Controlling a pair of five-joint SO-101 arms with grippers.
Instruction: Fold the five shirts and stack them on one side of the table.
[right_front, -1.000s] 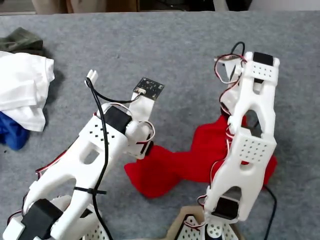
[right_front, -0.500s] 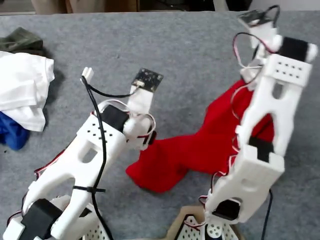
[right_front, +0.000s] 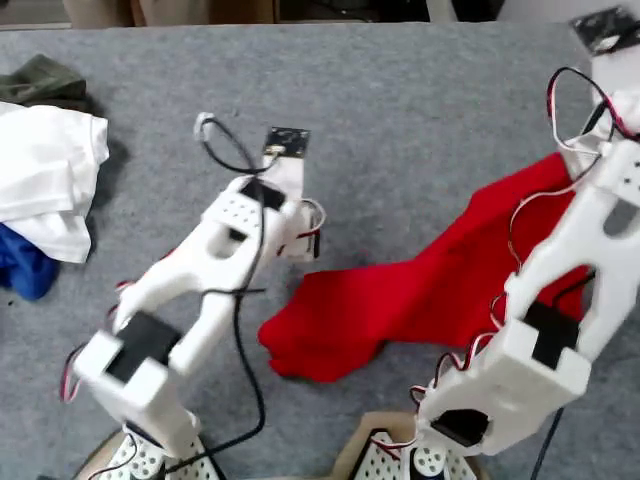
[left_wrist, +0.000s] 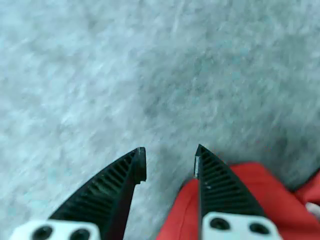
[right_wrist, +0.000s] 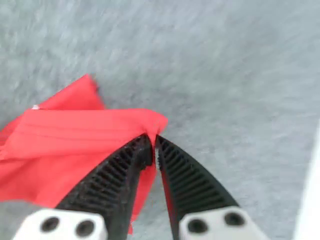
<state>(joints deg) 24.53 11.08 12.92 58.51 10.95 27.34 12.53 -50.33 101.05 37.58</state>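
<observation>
red shirt (right_front: 420, 290) now lies pulled out in a long slanted band, running from near the front edge of the table (right_front: 400, 90) up toward its right edge. half a second earlier it was bunched and closer to the middle. the right arm (right_front: 560, 300) has swung out toward the far right corner, dragging the cloth with it. the left arm (right_front: 190, 290) has lowered its open gripper toward the table.

the right gripper (right_wrist: 153, 145) is clamped on a folded corner of the red shirt, its black jaws nearly meeting with the cloth pinched between them. the left gripper (left_wrist: 170, 162) is spread apart and holds nothing. it hangs over bare grey felt, with the shirt's near end just beside and partly under one jaw.

at the left edge of the table sits a loose heap: a white shirt (right_front: 45, 175), a blue shirt (right_front: 20, 265) poking out on its front side, and an olive-green shirt (right_front: 45, 80) on its far side. the heap is well apart from the red shirt. in the high view the right arm's body covers part of the shirt's far end.
</observation>
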